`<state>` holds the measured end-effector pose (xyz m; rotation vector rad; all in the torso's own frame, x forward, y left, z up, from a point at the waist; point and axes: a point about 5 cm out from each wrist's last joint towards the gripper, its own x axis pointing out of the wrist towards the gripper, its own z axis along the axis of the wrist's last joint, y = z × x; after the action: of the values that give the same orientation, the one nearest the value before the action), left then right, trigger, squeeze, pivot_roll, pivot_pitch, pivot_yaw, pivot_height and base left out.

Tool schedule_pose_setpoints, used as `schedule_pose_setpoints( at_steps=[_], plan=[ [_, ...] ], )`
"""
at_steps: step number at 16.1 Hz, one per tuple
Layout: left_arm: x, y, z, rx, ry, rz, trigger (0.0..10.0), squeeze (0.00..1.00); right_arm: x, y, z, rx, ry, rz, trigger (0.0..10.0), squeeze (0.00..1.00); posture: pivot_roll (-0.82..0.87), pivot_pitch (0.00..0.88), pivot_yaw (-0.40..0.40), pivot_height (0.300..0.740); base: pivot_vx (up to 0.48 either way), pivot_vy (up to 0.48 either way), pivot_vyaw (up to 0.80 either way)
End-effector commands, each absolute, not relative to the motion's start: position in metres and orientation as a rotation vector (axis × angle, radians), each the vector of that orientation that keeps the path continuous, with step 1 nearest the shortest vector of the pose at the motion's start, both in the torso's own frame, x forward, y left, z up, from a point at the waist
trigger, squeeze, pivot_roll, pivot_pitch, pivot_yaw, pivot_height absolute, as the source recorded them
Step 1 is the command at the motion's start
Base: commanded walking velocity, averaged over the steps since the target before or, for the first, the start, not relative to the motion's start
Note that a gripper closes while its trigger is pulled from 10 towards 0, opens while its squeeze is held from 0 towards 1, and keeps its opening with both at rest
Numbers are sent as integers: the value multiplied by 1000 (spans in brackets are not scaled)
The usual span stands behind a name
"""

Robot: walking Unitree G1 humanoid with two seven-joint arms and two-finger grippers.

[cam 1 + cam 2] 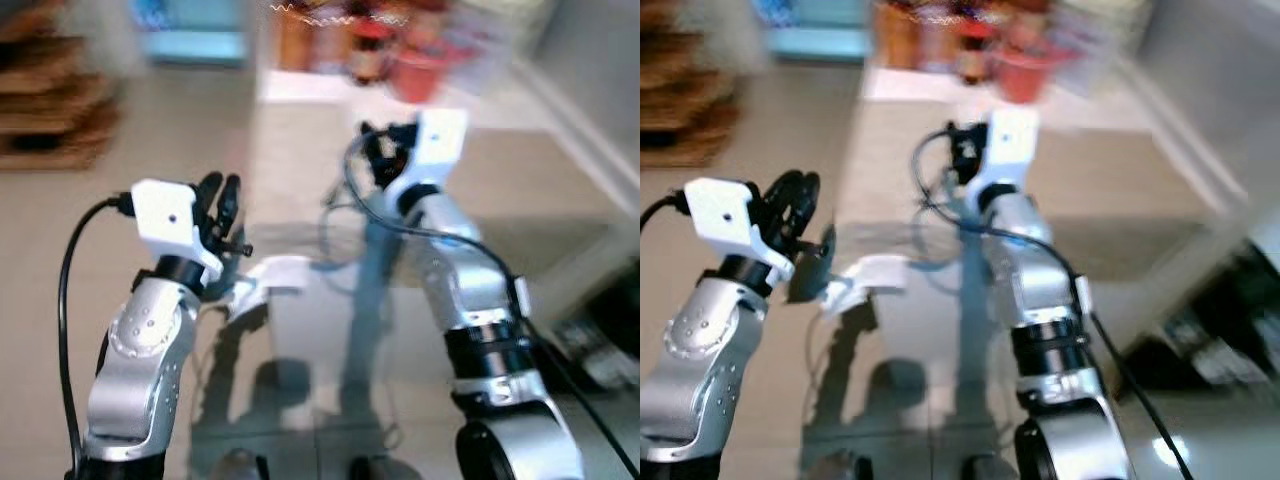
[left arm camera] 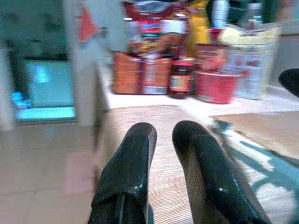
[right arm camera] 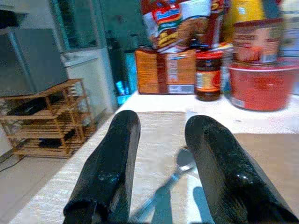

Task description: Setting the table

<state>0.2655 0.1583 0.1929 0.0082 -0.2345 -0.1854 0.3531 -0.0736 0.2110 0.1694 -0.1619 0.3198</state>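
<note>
Above the bench (image 1: 300, 130), both eye views, blurred, show the left hand (image 1: 220, 200) and right hand (image 1: 385, 150) raised over a pale placemat (image 1: 290, 160). Left wrist view: fingers (image 2: 126, 172) slightly parted, empty. Right wrist view: fingers (image 3: 112, 163) apart, empty, with a spoon (image 3: 173, 177) lying on the placemat beyond them, before a jar (image 3: 208, 75) and red bowl (image 3: 261, 86).

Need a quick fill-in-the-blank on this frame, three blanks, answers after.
1. The bowl at the far end of the table is coloured ____.
2. The right claw has its fingers ____.
3. On the mat beyond the right claw lies a metal ____.

Missing words: red; open; spoon
</note>
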Motion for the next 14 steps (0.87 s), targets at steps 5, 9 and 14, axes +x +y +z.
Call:
schedule_pose_setpoints(
  at_steps=[5, 9, 14],
  plan=[
    [265, 157, 195, 13, -235, -192, 10000, 0, 353, -77, 216, 162, -180, 314, 10000, 0, -1, 72, -26, 740, 0, 0, -800],
    [265, 157, 195, 13, -235, -192, 10000, 0, 353, -77, 216, 162, -180, 314, 10000, 0, -1, 72, -26, 740, 0, 0, -800],
    [257, 161, 197, 36, -241, -135, 10000, 0, 375, -32, 219, 194, -53, 498, 10000, 0, 11, 102, -41, 740, 173, 0, -480]
  ],
)
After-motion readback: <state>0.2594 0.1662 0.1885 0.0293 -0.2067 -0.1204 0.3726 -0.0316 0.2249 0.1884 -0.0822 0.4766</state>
